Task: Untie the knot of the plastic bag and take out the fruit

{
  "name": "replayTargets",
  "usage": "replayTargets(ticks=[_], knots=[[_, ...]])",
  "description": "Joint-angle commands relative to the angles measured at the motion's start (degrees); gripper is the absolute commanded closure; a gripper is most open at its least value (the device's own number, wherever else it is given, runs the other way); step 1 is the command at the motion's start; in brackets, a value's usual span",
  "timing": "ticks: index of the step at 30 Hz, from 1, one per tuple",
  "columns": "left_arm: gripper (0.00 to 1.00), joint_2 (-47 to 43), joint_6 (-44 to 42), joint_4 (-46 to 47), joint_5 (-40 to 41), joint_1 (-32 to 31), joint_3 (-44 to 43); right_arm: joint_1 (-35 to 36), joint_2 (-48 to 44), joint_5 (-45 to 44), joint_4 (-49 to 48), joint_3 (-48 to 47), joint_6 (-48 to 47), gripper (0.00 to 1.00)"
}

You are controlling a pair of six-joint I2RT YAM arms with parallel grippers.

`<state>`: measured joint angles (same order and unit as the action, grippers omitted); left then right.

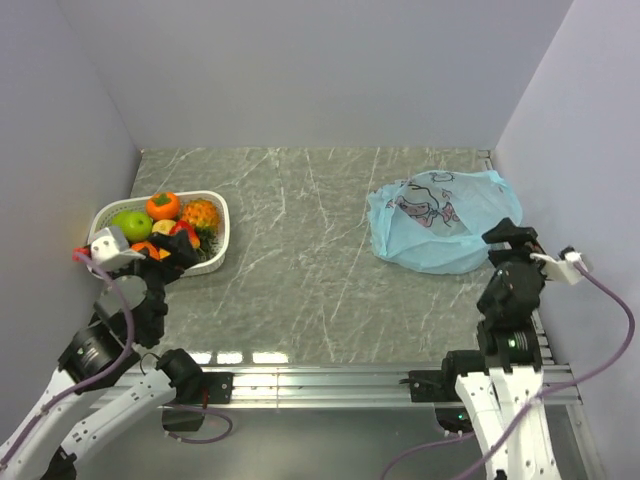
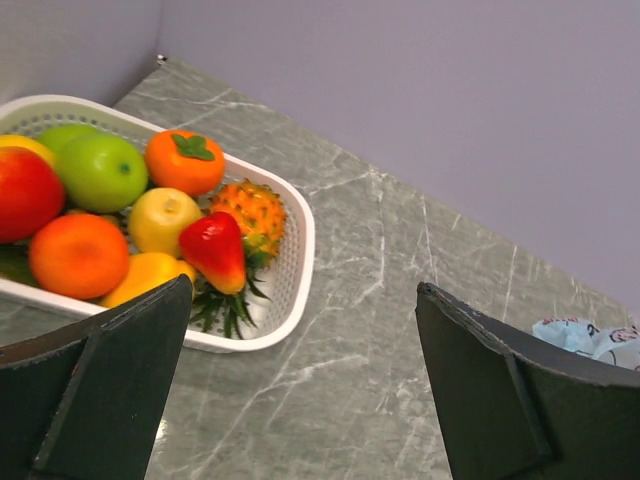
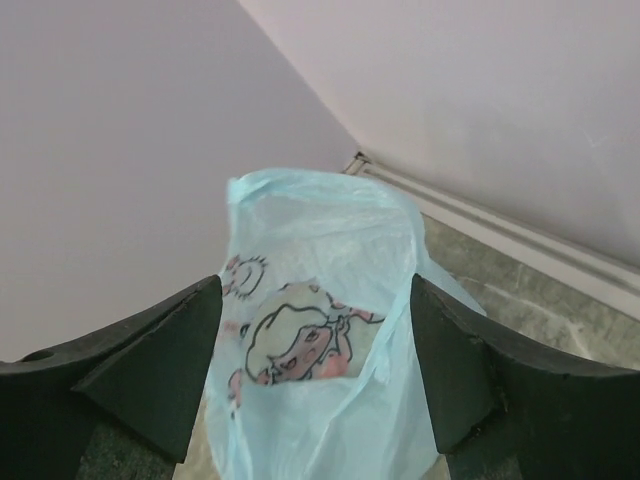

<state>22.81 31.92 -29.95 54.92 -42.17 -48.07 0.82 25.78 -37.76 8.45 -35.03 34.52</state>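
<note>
Grey marble table (image 1: 300, 270), pale walls all round. At the lower right, the right gripper (image 1: 508, 236) has its fingers spread wide and holds nothing. Just to its left lies the plastic bag (image 1: 440, 225), slumped low, its long side running left to right. This arm is much the nearer one; it stands bent, pointing at the bag. I cannot see the knot. Far left, the left gripper (image 1: 172, 250), spread too, hangs by the white basket (image 1: 222, 212) where the fruit (image 1: 163, 205) sits.

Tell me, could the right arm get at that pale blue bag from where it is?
Probably yes. The right gripper is open and pointed at the plastic bag, which lies close ahead on the table with nothing between them.
</note>
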Motion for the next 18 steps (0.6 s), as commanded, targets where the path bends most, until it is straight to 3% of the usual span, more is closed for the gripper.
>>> replayTargets(ticks=[1,5,11,18], knots=[[0.01,-2.67,-0.99,-8.25,2.74,0.16,-3.78,-0.12,-7.39,9.18,7.54,-0.75,-7.34,0.18],[0.01,-8.02,3.31,-12.75,4.85,0.16,-4.40,-0.20,-19.85,15.78,10.62,2.49,-8.68,0.17],[0.01,-16.03,6.31,-12.58,4.68,0.16,-1.32,-0.12,-35.42,17.89,10.98,8.74,-10.53,0.17],[0.01,-22.45,6.93,-13.99,5.46,0.16,-2.90,-0.12,-42.31,19.74,15.27,8.22,-13.16,0.16]])
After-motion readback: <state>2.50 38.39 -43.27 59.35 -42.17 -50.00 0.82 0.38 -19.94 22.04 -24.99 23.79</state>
